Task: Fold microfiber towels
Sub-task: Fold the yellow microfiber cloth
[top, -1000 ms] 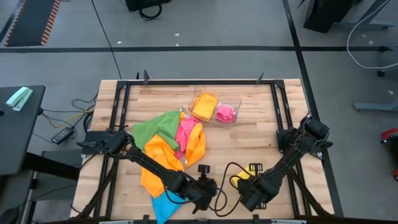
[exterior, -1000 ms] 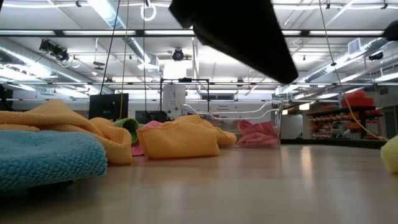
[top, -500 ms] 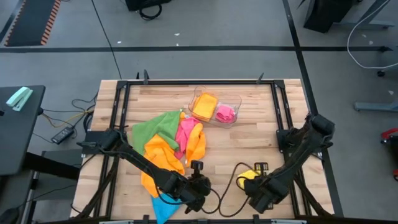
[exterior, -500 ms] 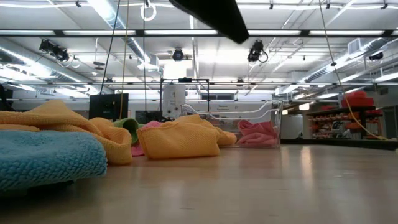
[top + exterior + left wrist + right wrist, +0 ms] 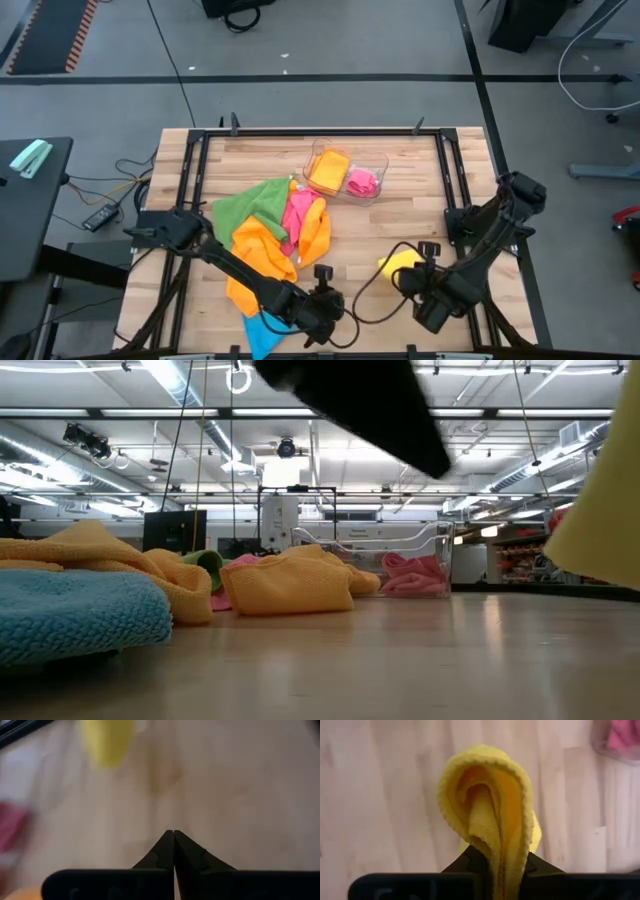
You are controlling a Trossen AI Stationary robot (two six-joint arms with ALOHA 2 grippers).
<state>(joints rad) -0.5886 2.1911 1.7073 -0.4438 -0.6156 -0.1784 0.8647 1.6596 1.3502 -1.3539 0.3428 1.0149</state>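
My right gripper (image 5: pixel 408 276) is near the table's front right, shut on a yellow towel (image 5: pixel 489 795), which also shows at the low view's right edge (image 5: pixel 600 510). My left gripper (image 5: pixel 173 838) is shut with nothing in it, over bare wood near the front middle (image 5: pixel 330 305). A blue towel (image 5: pixel 262 330) lies crumpled at the front edge, to the left of my left gripper. Green, orange and pink towels (image 5: pixel 270 220) lie in a heap left of centre. My right gripper pinches a bunched fold of the yellow towel (image 5: pixel 496 851) between its two fingers, several layers together. The fingers come steeply from above. The towel loops out past the fingertips and hangs clear of the table (image 5: pixel 590 565).
A clear plastic tray (image 5: pixel 378 160) at the far middle holds an orange and a pink cloth. A black cable (image 5: pixel 372 290) loops over the wood between the two grippers. Bare wood lies at the table's right and in front of the tray.
My right gripper has risen and drifted toward the table's far side, tipping more steeply downward. The yellow towel, which lay on the table a second ago, has come up with it and now hangs clear.
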